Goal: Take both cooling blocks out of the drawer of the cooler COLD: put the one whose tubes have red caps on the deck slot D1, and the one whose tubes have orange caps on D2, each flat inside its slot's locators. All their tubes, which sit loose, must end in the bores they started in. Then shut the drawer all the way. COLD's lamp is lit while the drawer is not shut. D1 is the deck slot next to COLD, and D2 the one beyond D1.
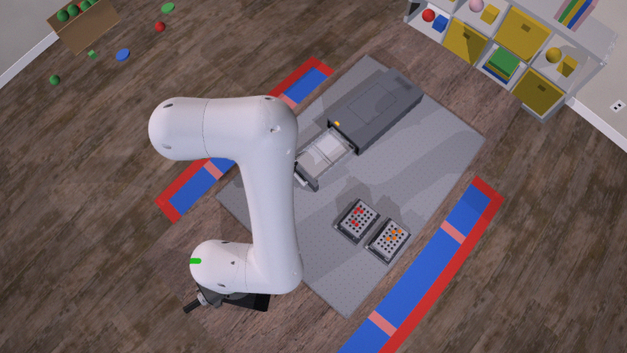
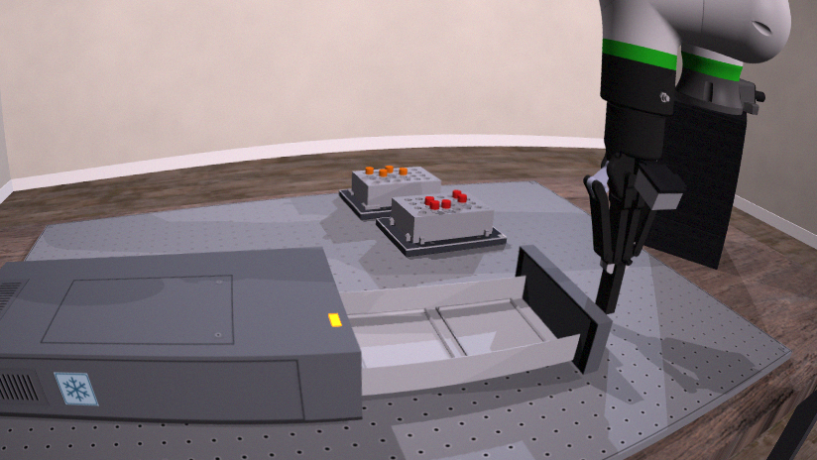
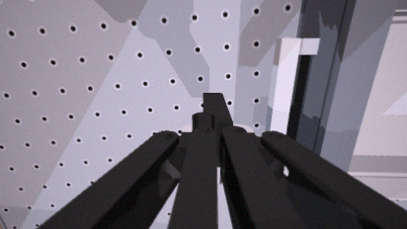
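The grey cooler COLD (image 1: 377, 109) (image 2: 171, 308) has its amber lamp (image 1: 336, 123) (image 2: 334, 319) lit. Its drawer (image 1: 326, 153) (image 2: 486, 325) stands pulled out, and both of its bays are empty. The block with red caps (image 1: 366, 217) (image 2: 442, 219) sits on the deck slot nearer COLD. The block with orange caps (image 1: 386, 243) (image 2: 394, 185) sits on the slot beyond it. My gripper (image 2: 609, 296) (image 3: 211, 109) is shut and holds nothing. It points down just outside the drawer's dark front panel (image 2: 562, 308) (image 3: 321, 74), close to it. In the overhead view the arm hides it.
The perforated grey deck plate (image 1: 416, 166) (image 2: 171, 228) carries everything. The arm's black pedestal (image 2: 703, 182) stands behind the gripper. Blue and red floor strips (image 1: 421, 280) border the plate. A shelf unit (image 1: 517, 39) stands far off.
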`<action>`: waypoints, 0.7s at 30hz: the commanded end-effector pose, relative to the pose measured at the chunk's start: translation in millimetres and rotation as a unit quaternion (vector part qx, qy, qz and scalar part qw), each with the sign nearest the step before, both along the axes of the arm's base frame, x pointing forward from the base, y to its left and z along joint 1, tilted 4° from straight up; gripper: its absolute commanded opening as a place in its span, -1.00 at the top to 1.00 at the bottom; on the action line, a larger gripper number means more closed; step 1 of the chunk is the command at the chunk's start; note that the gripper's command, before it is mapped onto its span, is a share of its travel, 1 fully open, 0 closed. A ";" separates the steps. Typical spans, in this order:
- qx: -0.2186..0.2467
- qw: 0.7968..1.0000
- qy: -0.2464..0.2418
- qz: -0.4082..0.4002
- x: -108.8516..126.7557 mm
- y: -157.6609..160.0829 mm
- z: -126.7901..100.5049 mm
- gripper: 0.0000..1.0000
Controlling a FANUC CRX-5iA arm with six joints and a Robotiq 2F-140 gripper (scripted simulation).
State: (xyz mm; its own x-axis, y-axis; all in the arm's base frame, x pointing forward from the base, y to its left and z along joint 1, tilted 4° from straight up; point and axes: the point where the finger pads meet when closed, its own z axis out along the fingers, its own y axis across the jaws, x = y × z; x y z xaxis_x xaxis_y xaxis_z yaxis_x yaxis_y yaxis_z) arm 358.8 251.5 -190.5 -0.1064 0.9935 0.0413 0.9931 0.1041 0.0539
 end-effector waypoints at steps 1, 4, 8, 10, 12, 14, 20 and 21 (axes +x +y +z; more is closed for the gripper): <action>0.000 1.000 0.000 0.000 0.6 0.6 -3.2 0.80; 0.000 1.000 0.000 0.000 0.7 0.6 -4.6 0.80; 0.000 1.000 0.000 0.000 0.8 0.7 -6.6 0.80; 0.000 1.000 0.000 0.000 0.8 0.7 -6.5 0.80; 0.000 1.000 0.000 0.000 0.8 0.7 -6.5 0.80; 0.000 1.000 0.000 0.000 3.5 1.0 -6.4 0.80; 0.000 1.000 0.000 0.000 10.1 1.7 -6.1 0.80; 0.000 1.000 0.000 0.000 10.1 1.7 -6.1 0.80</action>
